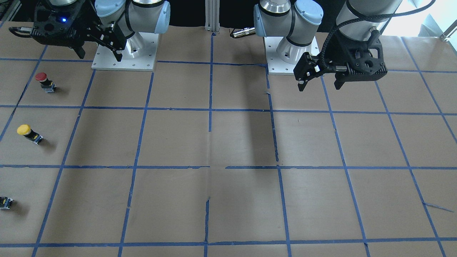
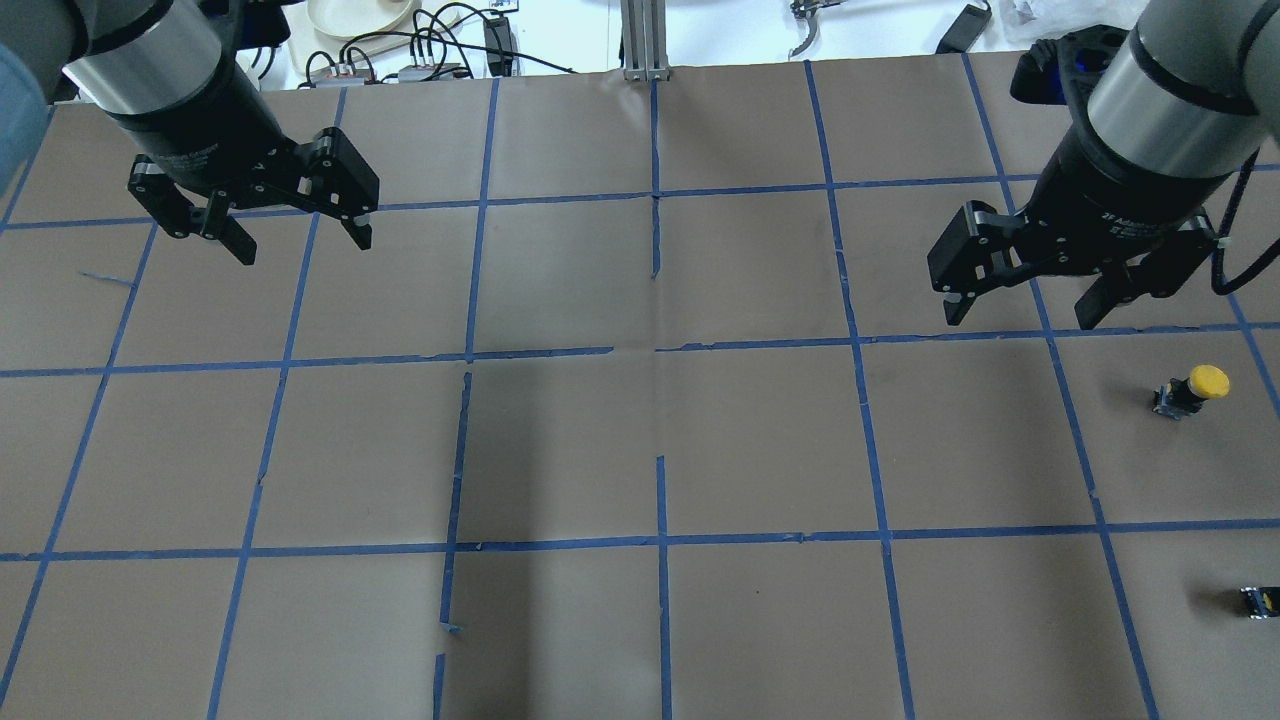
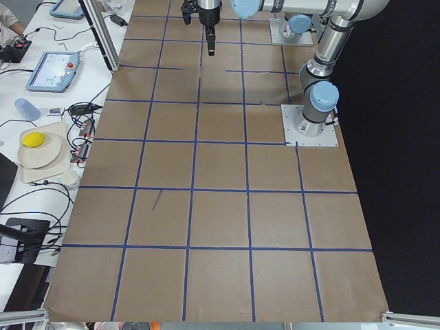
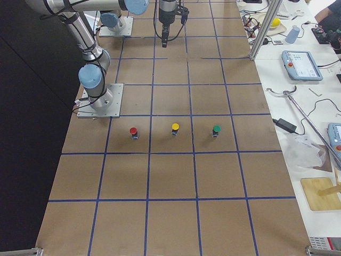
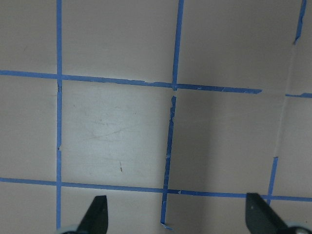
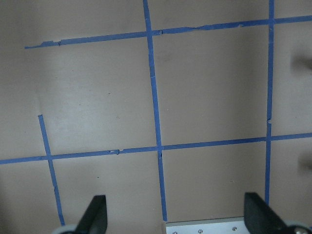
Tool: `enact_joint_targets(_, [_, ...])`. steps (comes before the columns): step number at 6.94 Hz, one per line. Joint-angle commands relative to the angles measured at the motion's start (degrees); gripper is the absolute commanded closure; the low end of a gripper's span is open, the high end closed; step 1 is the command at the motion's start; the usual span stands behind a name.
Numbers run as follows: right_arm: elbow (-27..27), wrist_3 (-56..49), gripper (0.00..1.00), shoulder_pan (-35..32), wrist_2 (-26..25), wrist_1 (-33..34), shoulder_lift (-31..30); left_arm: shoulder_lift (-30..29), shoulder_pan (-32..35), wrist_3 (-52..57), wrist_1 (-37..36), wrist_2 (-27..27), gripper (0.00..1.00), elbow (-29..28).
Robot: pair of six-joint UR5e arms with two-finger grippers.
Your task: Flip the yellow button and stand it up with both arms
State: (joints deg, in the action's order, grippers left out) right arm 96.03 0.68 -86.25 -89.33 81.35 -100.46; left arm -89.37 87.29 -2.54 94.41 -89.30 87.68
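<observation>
The yellow button sits on the table near the right edge of the overhead view, about mid-height, inside a taped square. In the exterior right view it is the middle one of a row of three, cap uppermost, between a red button and a green button and apart from both. The right gripper hangs up and to the left of it in the overhead frame, jaws spread wide with nothing between them, not touching the button. The left gripper hangs at the upper left of that frame, jaws also spread and empty, well apart from the button
</observation>
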Motion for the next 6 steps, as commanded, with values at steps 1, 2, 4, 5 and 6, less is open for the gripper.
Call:
enact_joint_targets(1, [0.0,-0.2,0.00,-0.1,-0.1,-0.1,0.0,-0.1,0.0,0.0,0.0,0.0,0.00,-0.1])
enact_joint_targets(2, [0.0,-0.2,0.00,0.0,-0.1,0.0,-0.1,-0.1,0.0,0.0,0.0,-0.2,0.00,-0.1])
enact_joint_targets(4, [0.0,-0.1,0.00,0.0,-0.1,0.1,0.0,0.1,0.1,0.3,0.0,-0.5,0.00,0.3])
enact_joint_targets(5, [0.0,-0.7,0.00,0.0,-0.3,0.6,0.2,0.0,0.2,0.7,0.0,-0.3,0.00,0.1])
enact_joint_targets(6, [0.0,-0.8,0.00,0.0,-0.3,0.7,0.2,0.0,0.3,0.9,0.0,-0.3,0.00,0.1])
